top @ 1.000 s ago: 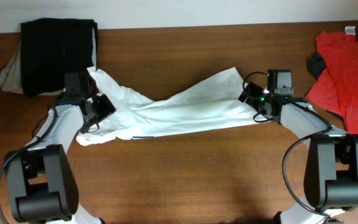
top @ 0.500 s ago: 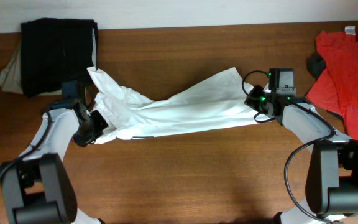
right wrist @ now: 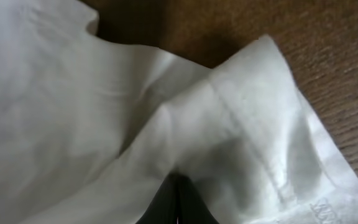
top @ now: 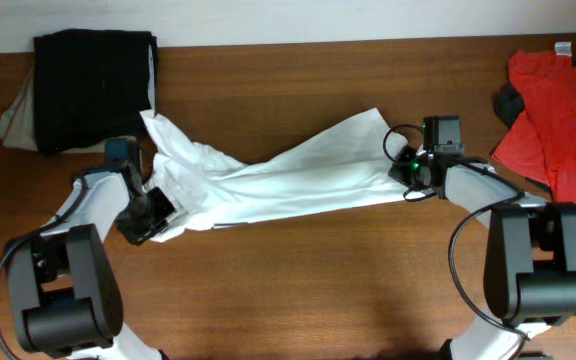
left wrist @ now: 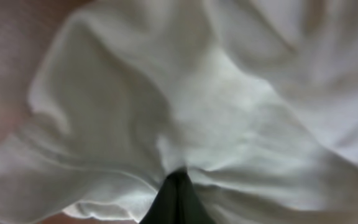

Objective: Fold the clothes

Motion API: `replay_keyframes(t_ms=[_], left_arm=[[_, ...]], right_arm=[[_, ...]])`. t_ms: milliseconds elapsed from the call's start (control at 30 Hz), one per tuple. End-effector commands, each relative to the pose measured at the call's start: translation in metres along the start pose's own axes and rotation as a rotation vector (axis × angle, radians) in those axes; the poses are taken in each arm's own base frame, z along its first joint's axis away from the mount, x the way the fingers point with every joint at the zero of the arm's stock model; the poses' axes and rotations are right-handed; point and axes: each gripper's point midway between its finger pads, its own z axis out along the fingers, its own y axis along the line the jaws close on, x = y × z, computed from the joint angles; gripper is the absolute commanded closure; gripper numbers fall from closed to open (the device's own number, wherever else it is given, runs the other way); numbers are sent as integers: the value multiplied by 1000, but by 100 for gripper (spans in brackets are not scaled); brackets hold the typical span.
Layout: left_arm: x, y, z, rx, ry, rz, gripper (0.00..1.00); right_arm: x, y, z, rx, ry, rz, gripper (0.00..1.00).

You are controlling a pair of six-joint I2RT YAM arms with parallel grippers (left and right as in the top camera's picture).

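The wooden surface (top: pixel 298 290) carried a white garment (top: pixel 288 180) stretched out across its middle. The garment's long axis ran left to right and rose slightly toward the right. Its left end was wide and bunched into folds, with one corner pointing up and away from the arms. Its right end narrowed to a hemmed edge (right wrist: pixel 278 155).

Well to the right of the white garment, a red garment (top: pixel 558 110) lay crumpled at the surface's edge. Just beyond the white garment's upper left corner sat a folded black garment (top: pixel 93 90), with a pale cloth (top: pixel 13 118) showing beside it.

The left gripper (top: pixel 165 212) was at the white garment's lower left edge. In the left wrist view its dark fingers (left wrist: pixel 178 198) were clenched together with white fabric gathered around them. The right gripper (top: pixel 400 165) was at the garment's right end, likewise pinched closed on the cloth near the hem (right wrist: pixel 176 202).
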Motion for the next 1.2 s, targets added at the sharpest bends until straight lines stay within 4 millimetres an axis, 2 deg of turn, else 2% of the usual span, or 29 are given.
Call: replay_keyframes(t_ms=[0,167,233,367,533,633,733,833,900,967,1033,1100,1133,1167], left_arm=[[-1,37,6,-81,35,-117,99],[0,66,4,-97,78,-234,99],[-1,73,3,-98,83,-257,99],[-3,79,3,-96,82,-282,99],[-6,79,3,-92,74,-283,99],[-15,77,-2,-84,46,-281,99],[-29,72,-11,-68,13,-273,99],[-38,69,-20,-58,-9,-273,99],[-39,69,-21,-57,-11,-273,99],[-39,68,-21,-57,-11,-272,99],[-39,68,-21,-54,-8,-272,95],[-36,65,-20,-41,7,-273,71],[-35,64,-20,-34,13,-273,41],[-33,63,-20,-29,20,-273,30]], right_arm=[[-2,-11,3,66,-23,26,95],[-1,-22,1,128,-28,52,96],[0,-26,-1,140,-18,98,96],[0,-50,-18,190,6,233,96],[10,-91,-48,305,47,395,96],[21,-118,-74,430,53,469,96],[29,-127,-101,511,27,535,96],[20,-109,-129,435,-26,479,96],[3,-72,-138,263,-59,264,96],[-7,-27,-138,73,-75,65,89],[-9,1,-131,-23,-79,-46,82],[-4,13,-118,-41,-60,-91,71],[0,16,-110,-40,-43,-103,70],[8,19,-95,-32,-6,-117,73]])
